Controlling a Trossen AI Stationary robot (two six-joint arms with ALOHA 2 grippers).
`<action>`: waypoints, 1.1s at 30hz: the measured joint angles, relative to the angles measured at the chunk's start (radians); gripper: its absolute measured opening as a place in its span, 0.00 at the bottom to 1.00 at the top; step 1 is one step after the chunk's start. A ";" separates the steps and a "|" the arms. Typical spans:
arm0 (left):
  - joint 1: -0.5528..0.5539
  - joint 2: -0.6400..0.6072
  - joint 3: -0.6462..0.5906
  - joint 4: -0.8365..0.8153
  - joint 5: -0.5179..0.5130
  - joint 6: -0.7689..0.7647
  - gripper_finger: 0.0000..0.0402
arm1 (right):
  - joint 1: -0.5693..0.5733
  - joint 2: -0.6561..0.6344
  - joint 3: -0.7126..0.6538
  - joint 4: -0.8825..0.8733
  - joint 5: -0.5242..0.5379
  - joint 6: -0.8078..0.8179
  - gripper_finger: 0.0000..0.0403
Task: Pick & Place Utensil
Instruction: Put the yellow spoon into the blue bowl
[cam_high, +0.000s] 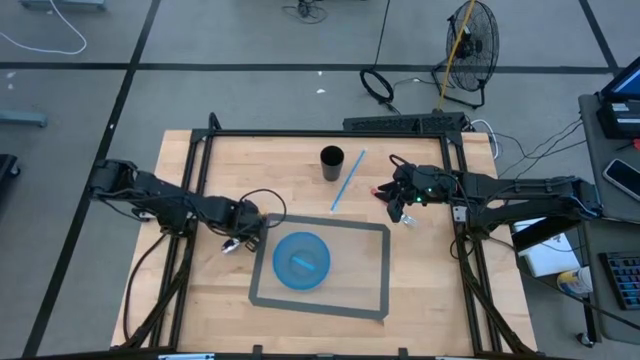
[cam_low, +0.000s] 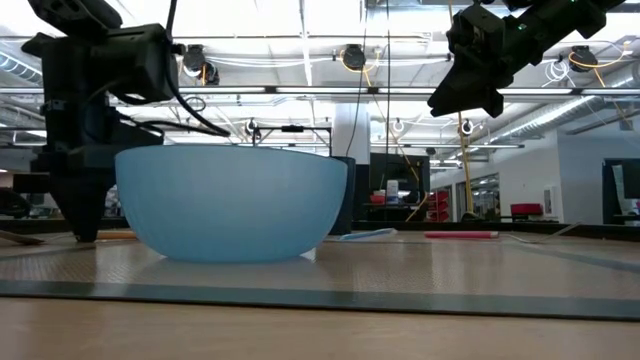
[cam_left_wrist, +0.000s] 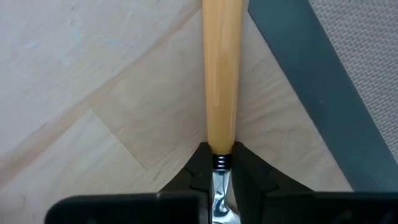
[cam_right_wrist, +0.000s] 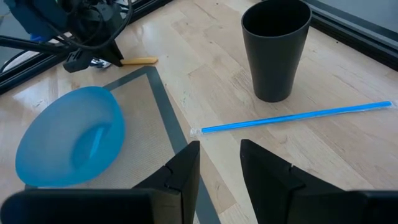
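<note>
- The utensil with the pale wooden handle (cam_left_wrist: 219, 74) lies flat on the light wooden table (cam_high: 420, 290), at about 9 o'clock from the light blue plastic bowl (cam_high: 301, 260) and just off the outer edge of the grey mat (cam_high: 372, 262).
- The left gripper (cam_high: 240, 240) is down on it. In the left wrist view the dark fingers (cam_left_wrist: 198, 167) sit together around the metal neck where the handle meets the steel part. It looks clamped on the utensil right at that collar, but the utensil isn't lifted off the table.
- I can't tell what kind of utensil it is, because the working end is hidden under the gripper.
- Handling guess: it's light and stiff, with a smooth varnished handle that's probably a bit slippery. A grip this close to one end means the long handle could swing or droop on lift, so a slow raise seems smart. Nearer the middle would balance better.
- The right gripper (cam_high: 400, 200) hangs above the table at roughly 1 o'clock from the bowl with its fingers apart, holding nothing.
- Also around: a black plastic cup (cam_right_wrist: 275, 46) standing upright at about 12 o'clock from the bowl, and a long blue straw in a clear wrapper (cam_right_wrist: 292, 117) lying just beside the cup, not touching it.
- There's something blue lying inside the bowl, but I can't make out what it is.
</note>
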 joint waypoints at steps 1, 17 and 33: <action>-0.006 0.002 0.005 -0.009 -0.009 -0.009 0.08 | 0.000 0.000 0.000 0.000 0.000 0.000 0.28; -0.055 0.006 0.072 -0.108 -0.119 -0.066 0.08 | 0.000 0.000 0.000 0.000 0.000 -0.003 0.28; -0.066 0.003 0.255 -0.224 -0.208 -0.002 0.08 | 0.000 0.000 0.000 0.000 0.000 -0.001 0.28</action>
